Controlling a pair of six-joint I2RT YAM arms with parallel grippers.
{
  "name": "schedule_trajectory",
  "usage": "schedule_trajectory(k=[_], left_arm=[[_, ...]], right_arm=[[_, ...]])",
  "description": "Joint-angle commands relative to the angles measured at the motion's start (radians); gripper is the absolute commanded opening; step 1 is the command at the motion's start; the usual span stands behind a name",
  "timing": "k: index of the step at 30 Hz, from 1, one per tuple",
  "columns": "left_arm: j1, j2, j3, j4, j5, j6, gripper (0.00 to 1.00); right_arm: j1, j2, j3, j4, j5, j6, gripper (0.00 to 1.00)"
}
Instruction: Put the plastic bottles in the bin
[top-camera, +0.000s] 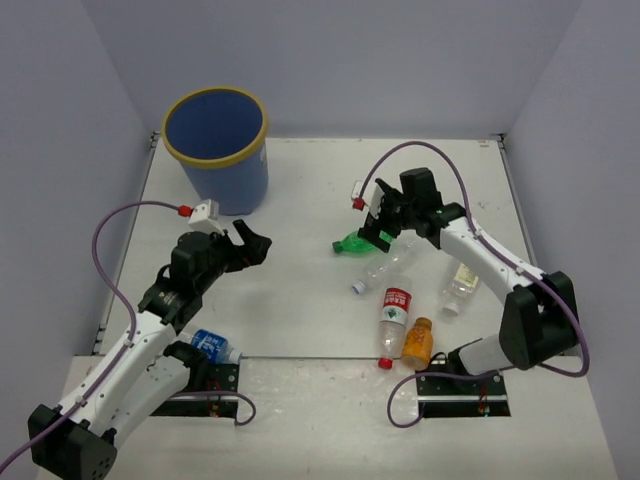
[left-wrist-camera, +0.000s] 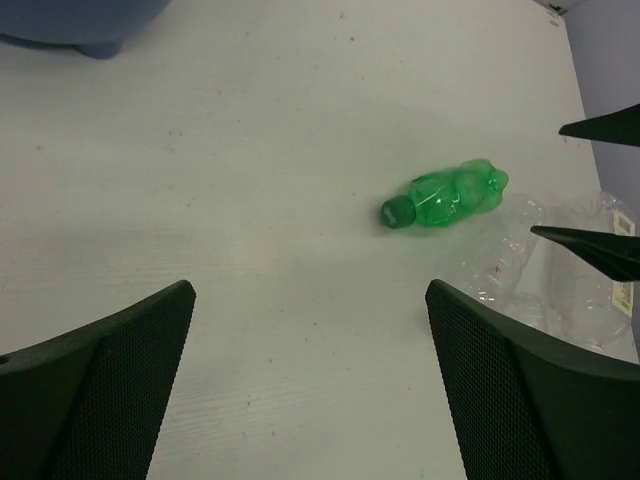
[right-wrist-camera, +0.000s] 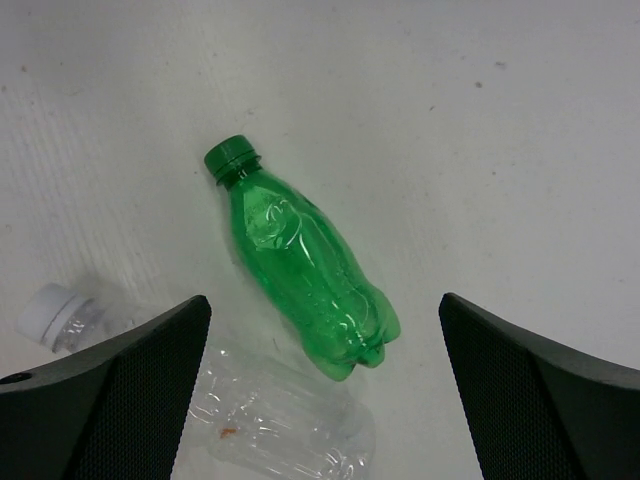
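Note:
The blue bin (top-camera: 236, 182) with a yellow rim stands at the far left. A green bottle (top-camera: 354, 243) lies on its side mid-table, with a clear white-capped bottle (top-camera: 377, 271) beside it. My right gripper (top-camera: 379, 226) hangs open just above the green bottle (right-wrist-camera: 305, 265), whose base lies between the fingers; the clear bottle (right-wrist-camera: 270, 420) is under the left finger. My left gripper (top-camera: 254, 245) is open and empty over bare table, left of the green bottle (left-wrist-camera: 445, 195). Nearer me lie a red-labelled bottle (top-camera: 393, 312), an orange bottle (top-camera: 417, 343) and a pale-labelled clear bottle (top-camera: 460, 284).
A blue-labelled bottle (top-camera: 212, 346) lies by the left arm's base. Purple cables loop off both arms. Grey walls close in the table on three sides. The bin's base (left-wrist-camera: 90, 30) shows at the top left of the left wrist view.

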Motion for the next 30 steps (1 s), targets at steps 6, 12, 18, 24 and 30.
schedule_trajectory(k=[6, 12, 18, 24, 30], left_arm=[[-0.006, 0.025, -0.044, -0.022, -0.103, -0.065, 1.0], [-0.006, 0.003, -0.036, -0.035, -0.16, -0.065, 1.0], [-0.006, -0.055, -0.058, -0.039, -0.209, -0.066, 1.0], [-0.006, -0.037, -0.048, -0.048, -0.215, -0.064, 1.0], [-0.006, -0.017, -0.055, 0.009, -0.131, -0.015, 1.0]], right_arm=[[-0.005, 0.301, 0.217, -0.262, -0.022, -0.116, 0.99], [-0.007, 0.422, 0.267, -0.269, 0.093, -0.093, 0.99], [-0.004, 0.512, 0.347, -0.296, 0.149, -0.082, 0.88], [-0.004, 0.496, 0.351, -0.289, 0.099, -0.114, 0.62], [-0.005, 0.388, 0.324, -0.223, 0.027, -0.094, 0.32]])
